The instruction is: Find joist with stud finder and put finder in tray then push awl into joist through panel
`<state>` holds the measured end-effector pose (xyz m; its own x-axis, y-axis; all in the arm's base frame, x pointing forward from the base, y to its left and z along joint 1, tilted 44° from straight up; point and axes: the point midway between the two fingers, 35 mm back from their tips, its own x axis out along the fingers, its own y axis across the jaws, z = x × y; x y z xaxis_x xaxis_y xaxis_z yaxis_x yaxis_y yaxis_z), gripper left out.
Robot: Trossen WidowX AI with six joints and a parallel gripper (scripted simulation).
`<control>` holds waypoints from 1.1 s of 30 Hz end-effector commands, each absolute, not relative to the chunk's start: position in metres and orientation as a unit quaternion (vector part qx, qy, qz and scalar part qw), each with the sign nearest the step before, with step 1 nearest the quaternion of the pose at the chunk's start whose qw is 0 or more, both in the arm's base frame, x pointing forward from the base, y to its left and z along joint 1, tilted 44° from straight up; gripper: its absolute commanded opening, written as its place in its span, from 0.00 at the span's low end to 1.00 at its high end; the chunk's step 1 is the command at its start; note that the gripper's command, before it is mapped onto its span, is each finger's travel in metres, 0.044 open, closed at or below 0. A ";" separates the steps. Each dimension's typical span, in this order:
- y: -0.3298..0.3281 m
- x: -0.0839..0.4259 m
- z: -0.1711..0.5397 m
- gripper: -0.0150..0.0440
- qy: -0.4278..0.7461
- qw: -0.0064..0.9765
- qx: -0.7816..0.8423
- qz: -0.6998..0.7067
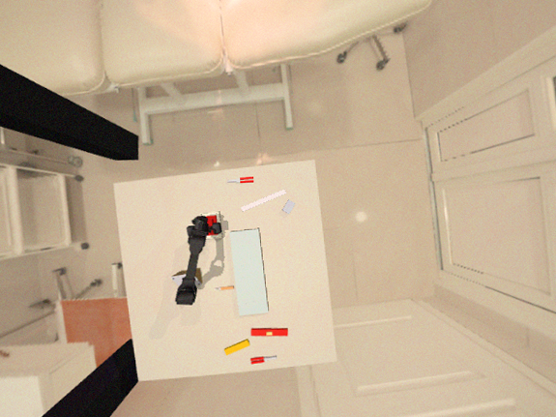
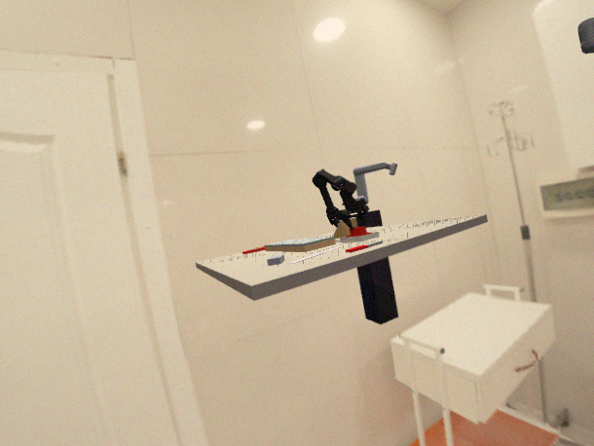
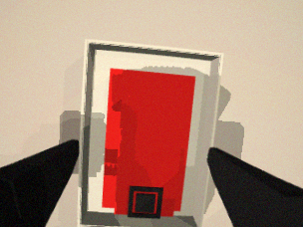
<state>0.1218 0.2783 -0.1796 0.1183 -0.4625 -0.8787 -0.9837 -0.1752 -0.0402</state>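
Observation:
The red stud finder [image 1: 212, 218] [image 2: 358, 231] [image 3: 154, 114] lies flat in the shallow white tray [image 2: 347, 240] [image 3: 102, 62], with its small black square near the lower wall in the wrist view. My gripper [image 3: 145, 150] is open and empty. Its fingers stand wide on either side of the tray, above it and clear of the stud finder. The pale blue-green floor panel [image 1: 253, 273] [image 2: 302, 241] lies beside the tray. A small orange-handled tool [image 1: 226, 288], apparently the awl, lies at the panel's left edge in the top view. No hole can be made out in the panel.
Two red-handled screwdrivers [image 1: 247, 180] [image 1: 257, 359], a pale strip [image 1: 263, 200], a grey block [image 1: 289, 206] [image 2: 276, 260], a red level [image 1: 279, 331] and a yellow bar [image 1: 237, 347] lie around the panel. A brown wedge-like piece [image 2: 343, 229] stands near the arm.

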 end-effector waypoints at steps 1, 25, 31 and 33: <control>0.319 0.114 -0.137 1.00 0.533 0.357 -0.661 0.389; 0.074 0.255 0.048 1.00 0.650 0.647 -0.393 -0.072; -0.004 0.235 0.084 1.00 0.636 0.676 -0.303 -0.217; -0.006 0.234 0.085 1.00 0.635 0.676 -0.300 -0.221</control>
<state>0.2434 0.0111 0.0783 0.1084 -0.6606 -0.7429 -0.1578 0.7264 -0.6689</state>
